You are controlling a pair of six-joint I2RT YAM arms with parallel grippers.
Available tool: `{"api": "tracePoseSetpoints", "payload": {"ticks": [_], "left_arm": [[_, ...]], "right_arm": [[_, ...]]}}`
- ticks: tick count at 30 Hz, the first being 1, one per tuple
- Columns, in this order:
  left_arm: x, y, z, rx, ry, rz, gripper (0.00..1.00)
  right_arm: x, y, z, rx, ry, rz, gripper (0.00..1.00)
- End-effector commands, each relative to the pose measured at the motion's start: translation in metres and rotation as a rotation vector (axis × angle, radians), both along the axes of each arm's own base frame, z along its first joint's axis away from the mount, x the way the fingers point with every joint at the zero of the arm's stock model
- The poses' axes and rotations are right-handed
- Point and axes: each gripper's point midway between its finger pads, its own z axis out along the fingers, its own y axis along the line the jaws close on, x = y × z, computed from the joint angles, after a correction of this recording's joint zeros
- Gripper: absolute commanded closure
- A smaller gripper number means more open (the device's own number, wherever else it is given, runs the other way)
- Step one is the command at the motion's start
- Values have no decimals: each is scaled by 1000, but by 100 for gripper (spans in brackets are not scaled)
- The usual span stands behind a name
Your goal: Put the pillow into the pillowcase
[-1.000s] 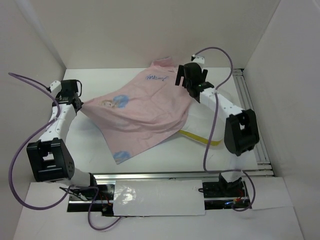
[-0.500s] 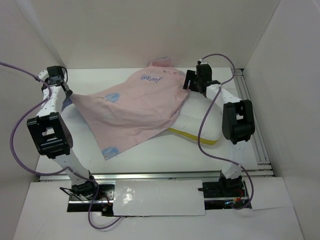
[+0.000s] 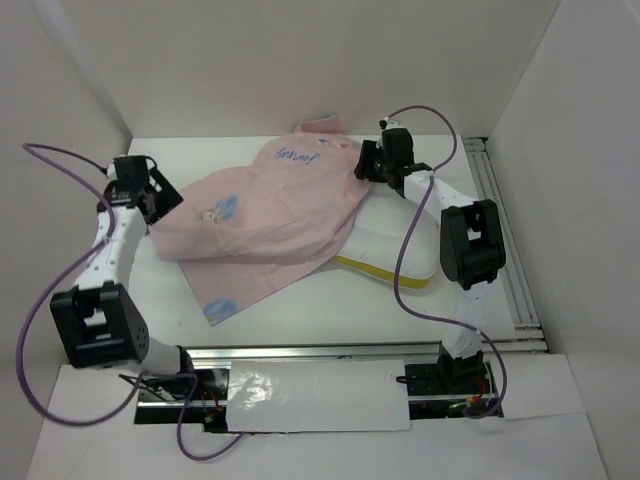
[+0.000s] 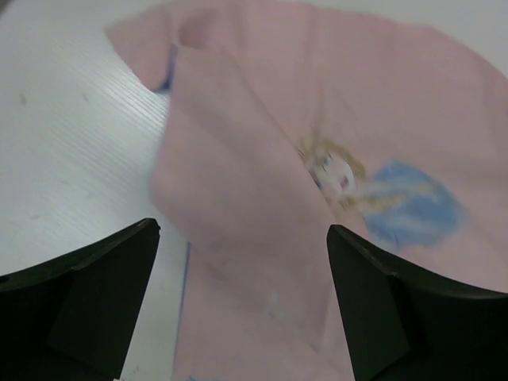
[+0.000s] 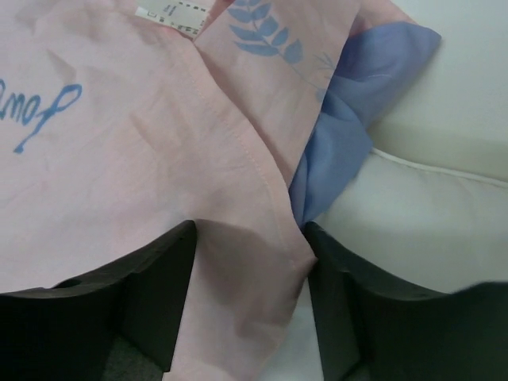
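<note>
Top external view: pillowcase (image 3: 270, 215) lies pink side up on the tabletop (image 3: 330, 310). Its long axis runs on a diagonal, from the far end right of centre down to a near-left corner. Blue script sits at the far end, and a faint printed figure shows through toward the left edge. The far-right part is draped over the pillow (image 3: 395, 240), which lies on the right half of the tabletop. Only the pillow's right and near parts are uncovered. The yellow seam (image 3: 385, 275) runs roughly left to right along its near edge. How far the pillow reaches under the fabric cannot be told.

Left gripper (image 3: 163, 203) is at the pillowcase's left edge and points right, toward the fabric. Left wrist view: fingers (image 4: 87, 302) are wide apart and nothing is clamped. A loose pink fold lies below the gap between them, slightly blurred, with the blonde printed face (image 4: 329, 171) to its right. Bare tabletop shows at left.

Right gripper (image 3: 364, 170) is at the pillowcase's far-right edge, above the pillow, and points left. Right wrist view: fingers (image 5: 151, 294) are partly apart and straddle the stitched pink hem, with the seam against the right finger. The cloth is pinched between the fingers. Right of the hem the blue face of the fabric (image 5: 341, 151) folds out at the edge. White pillow lies just beside it. A small sewn label (image 5: 171, 12) sits at the top of that view.
</note>
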Motion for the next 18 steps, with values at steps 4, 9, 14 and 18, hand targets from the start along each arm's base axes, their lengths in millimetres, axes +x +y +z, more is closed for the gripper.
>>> {"api": "tracePoseSetpoints", "payload": {"ticks": [4,9,14,18], "left_arm": [[-50,-124,-20,-108,-28,-268,0],[-93,-202,-64,-175,63,-480,1],[-141,-243,-111,-168,195,-614,0],[-158,-247,-131,-152,270,-615,0]], "right_arm": [[3,3,39,36,-94,-17,43],[3,7,35,44,-78,-29,43],[9,9,35,54,-84,-33,43],[10,12,34,58,-83,-25,44]]}}
